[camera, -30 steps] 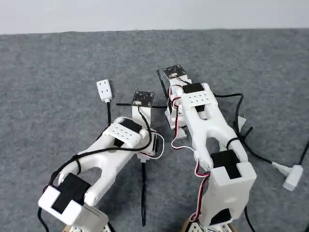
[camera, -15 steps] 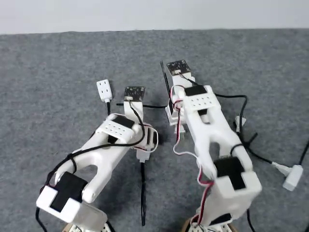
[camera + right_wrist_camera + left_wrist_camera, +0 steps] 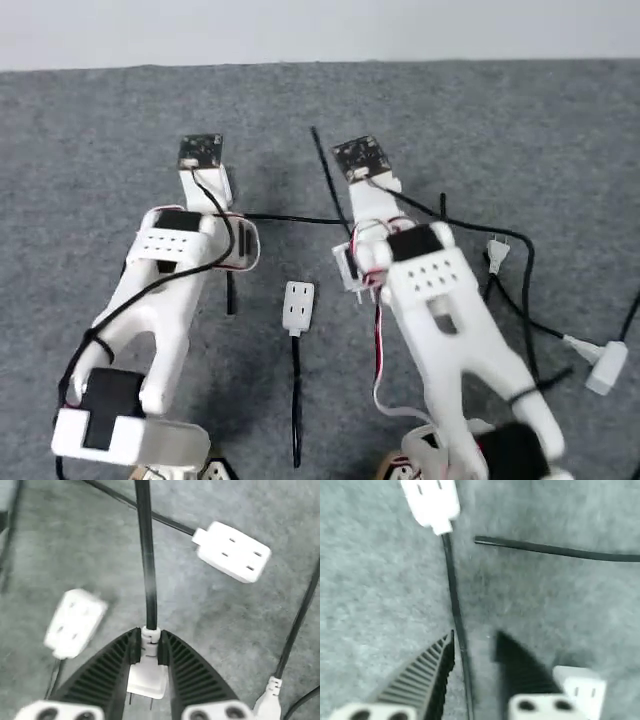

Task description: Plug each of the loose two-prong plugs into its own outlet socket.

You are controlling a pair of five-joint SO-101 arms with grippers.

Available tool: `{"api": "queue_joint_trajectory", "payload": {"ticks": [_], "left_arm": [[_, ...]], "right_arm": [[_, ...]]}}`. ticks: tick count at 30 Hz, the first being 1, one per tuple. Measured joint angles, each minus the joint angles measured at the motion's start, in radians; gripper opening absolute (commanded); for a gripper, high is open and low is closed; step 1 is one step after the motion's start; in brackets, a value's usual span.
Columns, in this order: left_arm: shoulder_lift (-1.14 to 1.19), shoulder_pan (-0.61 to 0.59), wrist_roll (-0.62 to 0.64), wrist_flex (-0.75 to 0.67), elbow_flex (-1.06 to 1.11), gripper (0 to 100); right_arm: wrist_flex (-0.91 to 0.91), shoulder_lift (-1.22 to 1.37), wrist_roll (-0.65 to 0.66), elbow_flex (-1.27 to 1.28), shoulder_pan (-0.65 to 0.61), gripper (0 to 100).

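Bracing a socket before pushing is the heart of this step, as I judge it: a loose socket on the carpet (image 3: 500, 120) will slide away from the prongs. The left gripper (image 3: 474, 639) would do better to close on the body of the far socket (image 3: 431, 502), which lies beyond and to the left of the middle socket (image 3: 298, 305). Gripping only its thin cord (image 3: 456, 605) would let that socket swing and twist. The right gripper (image 3: 149, 636) pinches a white plug (image 3: 146, 677) by its neck, just right of the middle socket. The prongs (image 3: 131, 699) point back toward the wrist. They seem to need turning to face a socket, then a straight, square push with no rocking. A second plug (image 3: 497, 250) lies loose well to the right of the middle socket, work for afterwards.

As for pose, the left arm (image 3: 160, 290) is extended forward on the left of the middle socket. Its jaws are partly open and point down, one on each side of the thin cord; whether one brushes it I cannot tell. The right arm (image 3: 450, 300) is extended on the middle socket's right, angled slightly toward it — jaws narrow, clamped on the plug, whose black cord (image 3: 145, 540) runs on away from the arm.
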Motion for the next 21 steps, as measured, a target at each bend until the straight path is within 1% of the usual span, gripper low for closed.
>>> {"api": "queue_joint_trajectory", "payload": {"ticks": [4, 8, 10, 14, 18, 21], "left_arm": [[0.063, 0.0, -0.078, 0.003, -0.002, 1], [0.114, -0.002, -0.299, 0.091, -0.028, 1], [0.121, 0.0, -0.411, 0.127, -0.04, 1], [0.13, 0.017, -0.559, 0.141, -0.037, 1], [0.12, 0.083, -0.666, 0.141, 0.02, 1], [0.063, 0.104, -0.721, 0.14, 0.084, 1]], "right_arm": [[0.009, -0.155, 0.0, 0.084, -0.038, 0.8], [0.009, -0.282, 0.017, 0.141, -0.069, 0.8], [0.009, -0.305, 0.021, 0.15, -0.092, 0.8], [0.009, -0.319, 0.021, 0.173, -0.155, 0.8], [-0.015, -0.321, 0.021, 0.206, -0.173, 0.8], [-0.023, -0.321, 0.021, 0.207, -0.175, 0.8]]}}
